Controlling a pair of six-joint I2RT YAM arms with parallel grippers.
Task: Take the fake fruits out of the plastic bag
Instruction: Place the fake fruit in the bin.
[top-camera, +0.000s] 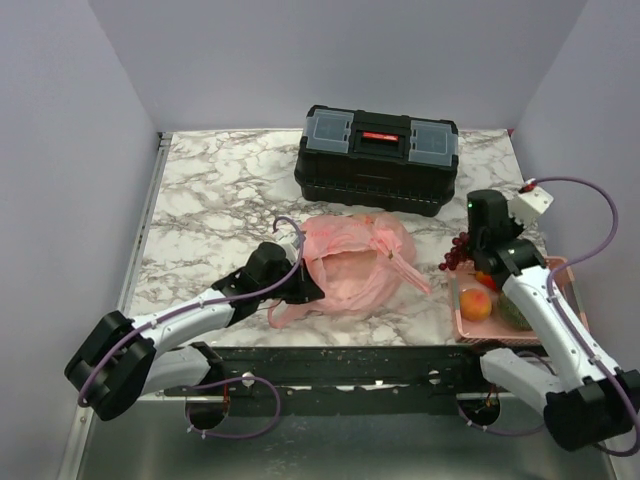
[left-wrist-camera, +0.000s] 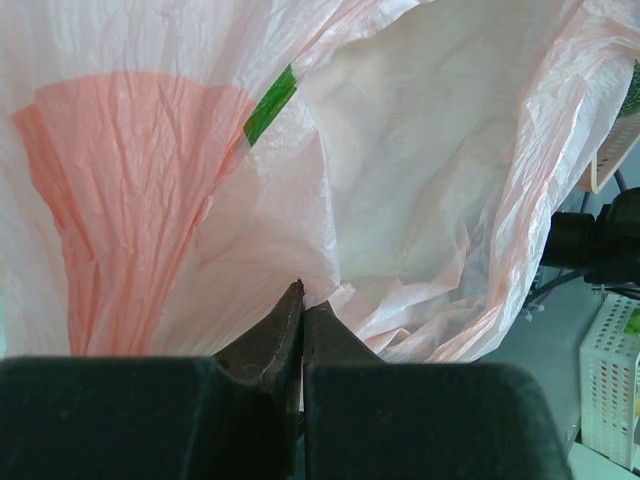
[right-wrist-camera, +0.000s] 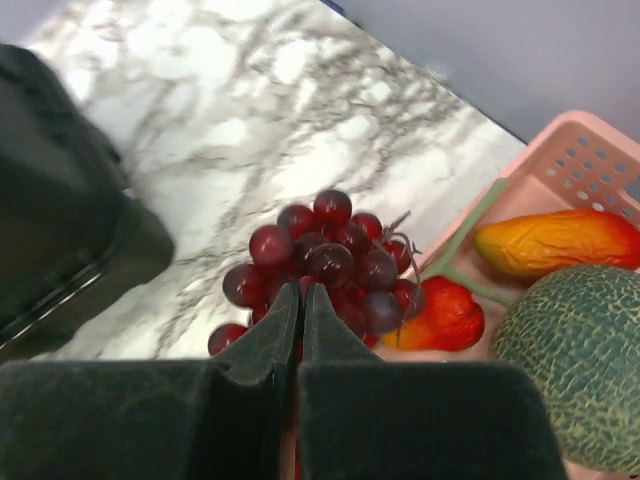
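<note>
The pink plastic bag lies crumpled mid-table with its mouth facing up. My left gripper is shut on the bag's near-left edge. In the left wrist view the fingertips pinch a fold of the bag, and no fruit shows inside. My right gripper is shut on the dark purple grape bunch and holds it over the basket's left edge. In the right wrist view the grapes hang just past the gripper.
A rigid pink basket at the right holds an orange-yellow round fruit and a greenish one. The right wrist view also shows a red fruit and an orange-yellow one. A black toolbox stands behind the bag.
</note>
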